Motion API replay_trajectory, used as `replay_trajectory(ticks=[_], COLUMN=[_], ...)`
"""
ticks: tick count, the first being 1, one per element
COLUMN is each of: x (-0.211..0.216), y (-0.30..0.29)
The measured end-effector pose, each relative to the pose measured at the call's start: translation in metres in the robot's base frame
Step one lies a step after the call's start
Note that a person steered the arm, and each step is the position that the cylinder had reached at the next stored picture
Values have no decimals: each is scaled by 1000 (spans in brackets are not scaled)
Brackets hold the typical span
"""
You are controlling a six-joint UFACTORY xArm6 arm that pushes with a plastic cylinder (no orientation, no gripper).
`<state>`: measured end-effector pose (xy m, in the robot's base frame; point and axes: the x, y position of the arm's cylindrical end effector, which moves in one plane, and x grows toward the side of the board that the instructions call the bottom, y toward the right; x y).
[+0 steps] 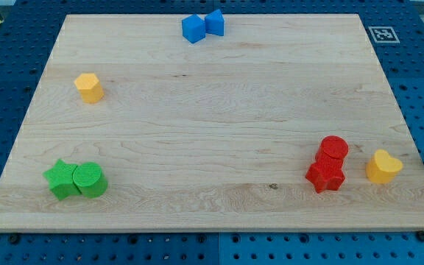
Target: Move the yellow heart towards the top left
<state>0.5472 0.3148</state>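
Yellow heart point(383, 166) sits at tabletop point(219, 125) bottom-right, just right of red blocks point(328, 165). My tip not clearly visible; tool state: can't tell. Best approach from heart's lower-right, push diag up-left, passing above reds.

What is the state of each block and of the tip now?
Yellow heart: lower right, apart from reds.
Yellow hexagon: alone, left.
Red blocks: two, touching.
Green blocks: two, touching.
Blue blocks: two, touching, top.
My tip: end not visible.
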Motion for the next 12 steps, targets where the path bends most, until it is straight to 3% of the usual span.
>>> replay_trajectory(ticks=[1, 3, 7, 12], x=[34, 43, -20, -89], y=[-14, -67, -73, -185])
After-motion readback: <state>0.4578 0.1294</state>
